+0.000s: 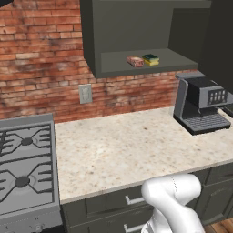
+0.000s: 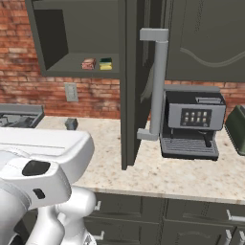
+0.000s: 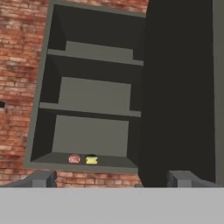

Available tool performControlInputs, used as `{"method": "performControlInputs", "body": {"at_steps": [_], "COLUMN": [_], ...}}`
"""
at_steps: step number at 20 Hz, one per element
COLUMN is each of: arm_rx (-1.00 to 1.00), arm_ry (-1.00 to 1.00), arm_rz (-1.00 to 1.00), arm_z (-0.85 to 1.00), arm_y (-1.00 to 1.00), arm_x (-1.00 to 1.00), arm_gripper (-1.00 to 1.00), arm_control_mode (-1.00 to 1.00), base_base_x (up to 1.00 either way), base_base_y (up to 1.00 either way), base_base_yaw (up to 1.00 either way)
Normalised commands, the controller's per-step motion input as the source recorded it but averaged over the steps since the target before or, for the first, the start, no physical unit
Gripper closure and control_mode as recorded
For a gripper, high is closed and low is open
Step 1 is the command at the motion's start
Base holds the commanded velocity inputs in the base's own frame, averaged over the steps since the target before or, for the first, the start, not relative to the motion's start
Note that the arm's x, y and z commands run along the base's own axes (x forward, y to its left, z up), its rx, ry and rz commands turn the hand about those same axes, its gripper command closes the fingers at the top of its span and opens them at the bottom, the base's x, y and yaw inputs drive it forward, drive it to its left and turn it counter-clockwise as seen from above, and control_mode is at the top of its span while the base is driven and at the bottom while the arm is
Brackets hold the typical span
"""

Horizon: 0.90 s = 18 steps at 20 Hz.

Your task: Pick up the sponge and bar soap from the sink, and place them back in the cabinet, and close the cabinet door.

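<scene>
Fingertips of the gripper sit at the bottom of the hand view, spread as wide as they go, nothing between them, aimed at the cabinet.

Cabinet is open: three shelves visible, upper two bare. Bar soap and sponge both lie on the bottom shelf, soap left, sponge right, just beside each other, near the front edge. Left base view shows the same pair, soap and sponge, roughly mid-shelf; right base view too, soap and sponge.

Cabinet door stands swung out, edge-on toward the base in the right view, long silver handle on its right face. In the hand view the door is a dark slab right of the opening.

Below: speckled counter, coffee machine at its far right under the door, stove at left, wall outlet on the brick wall. Small dark thing past the arm in the right base view is a gripper finger. Drawers under the counter edge.
</scene>
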Motion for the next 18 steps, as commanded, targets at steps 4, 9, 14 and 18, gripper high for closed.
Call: {"method": "performControlInputs", "body": {"at_steps": [4, 9, 14, 18], "arm_rx": [0.00, 0.00, 0.00, 0.00], "arm_ry": [0.00, 0.00, 0.00, 0.00], "arm_rz": [0.00, 0.00, 0.00, 0.00], "arm_z": [0.00, 0.00, 0.00, -0.01], "arm_y": [-0.31, -0.29, -0.25, -0.24], "arm_x": [-0.11, -0.10, -0.02, 0.00], "arm_gripper": [-1.00, -1.00, -1.00, -1.00], "arm_control_mode": [-1.00, -1.00, -1.00, -1.00], "base_base_x": [0.00, 0.00, 0.00, 0.00], "base_base_y": [0.00, 0.00, 0.00, 0.00], "base_base_yaw": [0.00, 0.00, 0.00, 0.00]}}
